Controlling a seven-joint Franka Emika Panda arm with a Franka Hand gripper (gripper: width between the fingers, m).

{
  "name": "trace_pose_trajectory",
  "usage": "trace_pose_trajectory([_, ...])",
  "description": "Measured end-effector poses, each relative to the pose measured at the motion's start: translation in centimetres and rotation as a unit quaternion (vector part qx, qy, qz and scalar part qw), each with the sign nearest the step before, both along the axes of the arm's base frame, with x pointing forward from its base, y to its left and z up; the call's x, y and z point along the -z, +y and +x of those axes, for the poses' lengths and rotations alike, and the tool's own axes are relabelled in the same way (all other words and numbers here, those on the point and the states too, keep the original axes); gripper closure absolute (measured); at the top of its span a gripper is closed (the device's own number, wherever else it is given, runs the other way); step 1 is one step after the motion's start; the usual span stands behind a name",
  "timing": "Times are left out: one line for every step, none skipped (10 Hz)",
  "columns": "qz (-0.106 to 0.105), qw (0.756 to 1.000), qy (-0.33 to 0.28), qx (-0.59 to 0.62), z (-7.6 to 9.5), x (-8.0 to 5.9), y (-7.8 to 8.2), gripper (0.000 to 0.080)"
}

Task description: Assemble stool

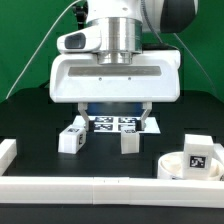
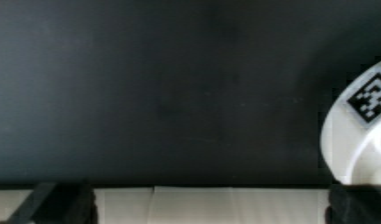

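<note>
Black tabletop [image 1: 28, 118] before a green backdrop, fenced in front by a white rail [image 1: 90, 188]. One round seat [image 1: 180, 168] lies at the exterior view's right, just behind the rail. Two legs stand apart near the single marker board [image 1: 115, 124]: a skewed leg [image 1: 72, 138] and a square-on leg [image 1: 129, 142]. The gripper [image 1: 113, 112] hangs in front of them, fingers spread wide, holding nothing

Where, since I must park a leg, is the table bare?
Bare table: between the leg on the exterior view's left, side rail and front rail. Crowded: behind the claw by the marker board, and at the seat.
</note>
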State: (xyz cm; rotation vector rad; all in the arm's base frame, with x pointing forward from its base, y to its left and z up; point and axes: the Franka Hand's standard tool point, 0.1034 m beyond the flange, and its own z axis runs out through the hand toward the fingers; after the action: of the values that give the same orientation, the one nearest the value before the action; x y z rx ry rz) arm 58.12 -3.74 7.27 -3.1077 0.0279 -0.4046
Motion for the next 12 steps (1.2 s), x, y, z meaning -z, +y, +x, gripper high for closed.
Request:
trace_pose_trajectory([0.001,1.0,0.001,-0.002,0.0,0.1,0.3,0.0151])
trace_pose_trajectory([0.0,1.0,0.001,-0.002,0.0,0.1,0.3,0.0151])
trace_pose_trajectory([0.0,1.0,0.001,-0.002,0.0,0.1,0.2,0.0151])
trace_pose_trajectory([0.0,1.0,0.002,-0.002,-0.1,0.2,0.2,0.0151])
trace_pose_trajectory([-0.004,1.0,0.008,-0.009,-0.9,0.6,-0.5,0.0151])
trace_pose_trajectory([-0.006,1.0,0.016,-0.01,-2.0,1.1,-1.1,0.0151])
trace_pose_trajectory([-0.005,1.0,0.016,-0.011,-1.7,1.0,-0.8,0.0151])
trace_pose_trajectory([-0.001,1.0,0.024,-0.013,-1.7,1.0,-0.6,0.0151])
trace_pose_trajectory([0.0,1.0,0.028,-0.013,-1.8,1.1,-0.6,0.0151])
trace_pose_trajectory([0.007,0.999,0.047,-0.012,-2.1,1.3,-0.1,0.0151])
trace_pose_trajectory([0.026,0.996,0.087,0.017,-2.8,1.8,1.2,0.0151])
trace_pose_trajectory([0.04,0.991,0.123,0.042,-3.5,2.1,2.6,0.0151])
